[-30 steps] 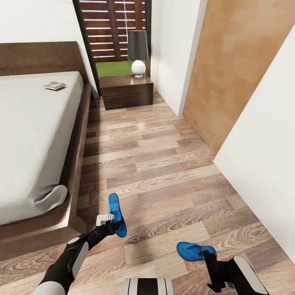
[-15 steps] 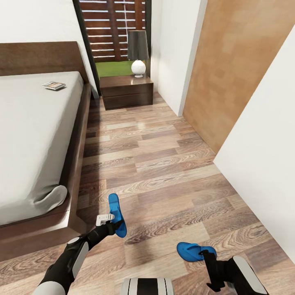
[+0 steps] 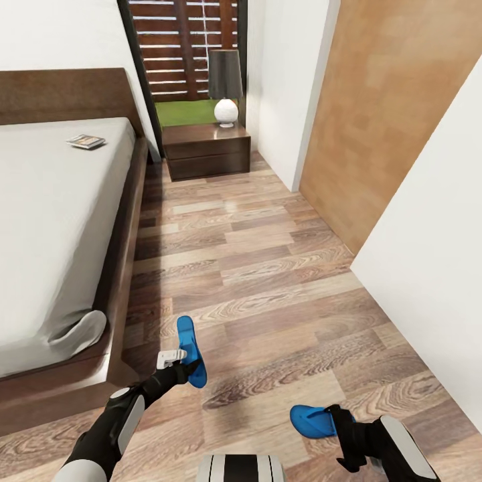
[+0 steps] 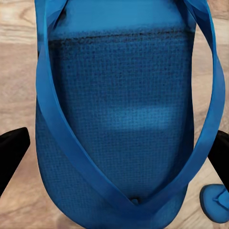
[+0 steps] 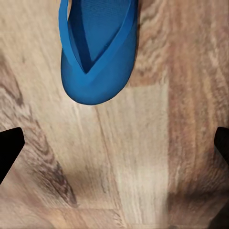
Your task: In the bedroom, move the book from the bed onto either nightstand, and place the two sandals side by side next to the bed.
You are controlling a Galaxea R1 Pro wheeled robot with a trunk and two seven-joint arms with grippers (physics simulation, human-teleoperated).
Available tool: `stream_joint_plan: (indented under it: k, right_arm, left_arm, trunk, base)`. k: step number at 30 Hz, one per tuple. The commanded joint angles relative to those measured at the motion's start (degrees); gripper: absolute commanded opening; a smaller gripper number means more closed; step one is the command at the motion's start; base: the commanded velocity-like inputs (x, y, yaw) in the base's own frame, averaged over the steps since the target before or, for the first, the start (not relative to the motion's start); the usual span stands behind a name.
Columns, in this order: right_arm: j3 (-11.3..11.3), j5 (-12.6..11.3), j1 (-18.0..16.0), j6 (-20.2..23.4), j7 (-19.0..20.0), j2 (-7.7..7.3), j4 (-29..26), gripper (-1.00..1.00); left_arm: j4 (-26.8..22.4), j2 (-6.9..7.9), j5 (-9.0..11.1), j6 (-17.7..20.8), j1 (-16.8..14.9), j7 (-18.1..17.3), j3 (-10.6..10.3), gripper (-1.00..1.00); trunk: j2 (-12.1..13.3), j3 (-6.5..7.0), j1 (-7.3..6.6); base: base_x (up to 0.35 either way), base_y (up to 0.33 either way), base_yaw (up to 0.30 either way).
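My left gripper (image 3: pixel 182 365) is shut on one bright blue sandal (image 3: pixel 191 349), held just off the floor near the bed's foot corner; up close this sandal (image 4: pixel 124 119) spans the gap between the two fingers. The second sandal (image 3: pixel 312 421) lies flat on the planks right in front of my right gripper (image 3: pixel 339 420). That gripper (image 5: pixel 114 148) is open with bare floor between its fingers and the sandal (image 5: pixel 98 47) a little ahead. The book (image 3: pixel 86 141) lies on the bed (image 3: pixel 53 221) near the headboard. The nightstand (image 3: pixel 207 148) stands beside the bed's head.
A lamp (image 3: pixel 225 84) with a dark shade stands on the nightstand. A white wall (image 3: pixel 428 254) and a tan panelled wall (image 3: pixel 381 114) close the aisle on the right. Wood-plank floor (image 3: pixel 254 268) runs between bed and walls.
The camera has moved a little, so bed and floor slid down in the picture. The floor sandal now sits closer to my right gripper. The left sandal stays in my grip.
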Motion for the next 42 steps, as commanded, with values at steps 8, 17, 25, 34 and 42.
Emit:
stream_joint_plan:
  k: [8,17,25,34,42]
  right_arm:
    - [-0.10,-0.22,-0.02,0.25,-0.34,0.01,-0.06,1.00]
    - [-0.16,-0.22,-0.02,0.25,-0.34,0.01,-0.06,1.00]
    - [-0.19,-0.22,-0.02,0.25,-0.34,0.01,-0.06,1.00]
    - [-0.19,-0.22,-0.02,0.25,-0.34,0.01,-0.06,1.00]
    - [-0.21,-0.22,-0.02,0.17,-0.36,0.01,-0.06,1.00]
  left_arm:
    - [-0.02,-0.06,0.52,0.55,-0.01,-0.33,0.26,-1.00]
    - [-0.02,-0.06,0.52,0.59,-0.03,-0.31,0.30,-1.00]
    - [-0.02,-0.09,0.52,0.63,-0.01,-0.25,0.26,-1.00]
    - [-0.02,-0.14,0.52,0.63,-0.01,-0.24,0.23,-1.00]
    - [-0.07,-0.15,0.52,0.63,-0.01,-0.24,0.21,-1.00]
  trunk:
    - [-0.02,-0.04,0.00]
    - [-0.02,-0.04,0.00]
    - [-0.04,-0.48,0.05]
    - [-0.16,-2.48,0.28]
    - [-0.27,-4.25,0.49]
  base:
    - [0.071,0.000,0.000]
    - [0.219,0.000,0.000]
    - [0.013,0.000,0.000]
    - [0.000,0.000,0.000]
    - [0.000,0.000,0.000]
